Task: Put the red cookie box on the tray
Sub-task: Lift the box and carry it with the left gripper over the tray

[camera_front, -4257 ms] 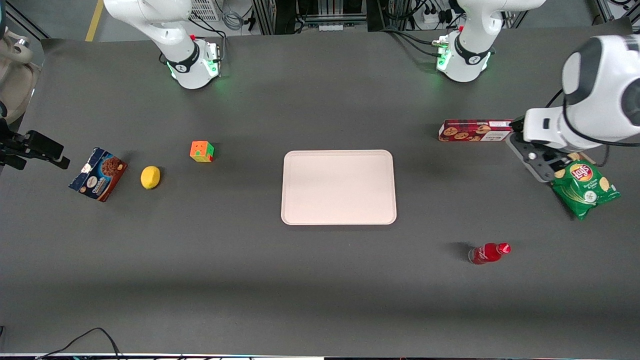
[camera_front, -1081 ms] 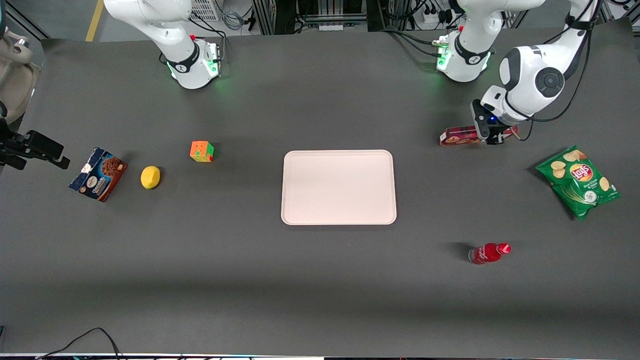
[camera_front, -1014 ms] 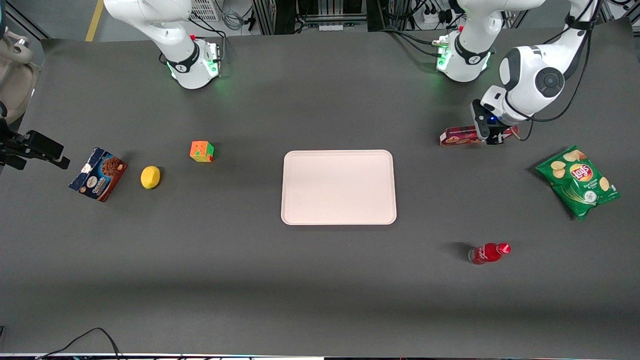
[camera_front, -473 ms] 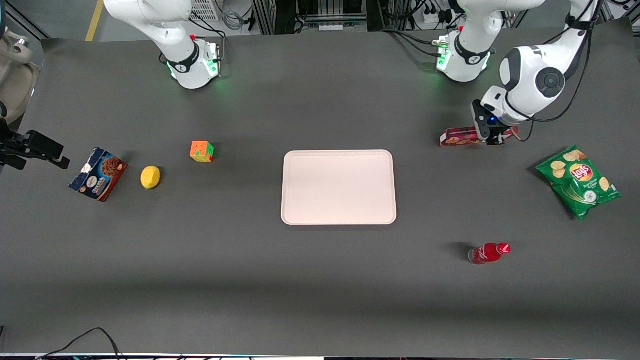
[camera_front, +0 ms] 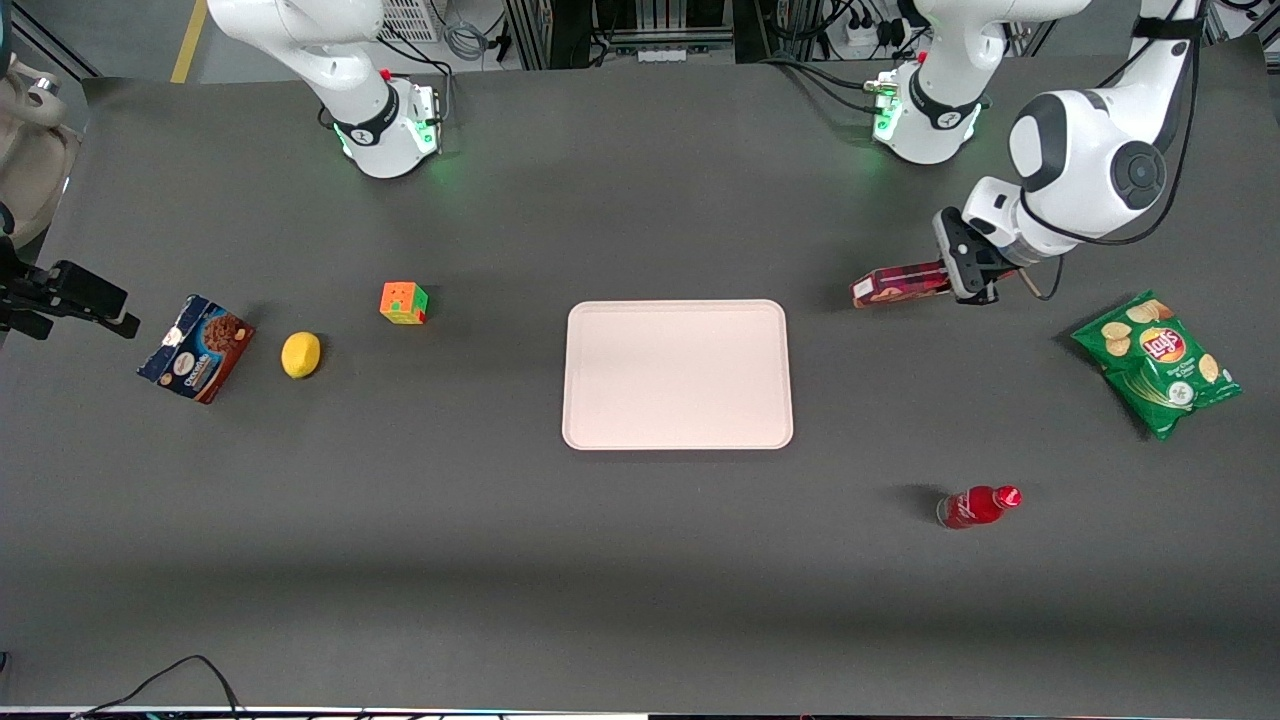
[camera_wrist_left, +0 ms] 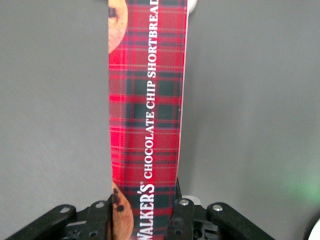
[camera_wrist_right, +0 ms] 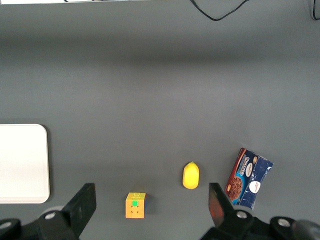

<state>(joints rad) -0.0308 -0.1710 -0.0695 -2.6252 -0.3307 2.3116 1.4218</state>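
Glossy white rounded arm links, dark grey joint caps, black gripper (camera_front: pixel 968 272), possibly green-lit base.

Your front camera looked steeply down from high up, taking in the whole tabletop (camera_front: pixel 640 560) with both arm bases at its farther edge. Your left wrist camera sat very close over the gripper (camera_wrist_left: pixel 145 220), looking along the red cookie box (camera_wrist_left: pixel 147 115) clamped in its jaws, grey tabletop either side. Your right wrist camera faced down from well above the parked arm's end, sharing with the front view the tray (camera_wrist_right: pixel 22 162) edge, the cube (camera_wrist_right: pixel 135 205), the lemon (camera_wrist_right: pixel 191 175) and the blue box (camera_wrist_right: pixel 248 178).
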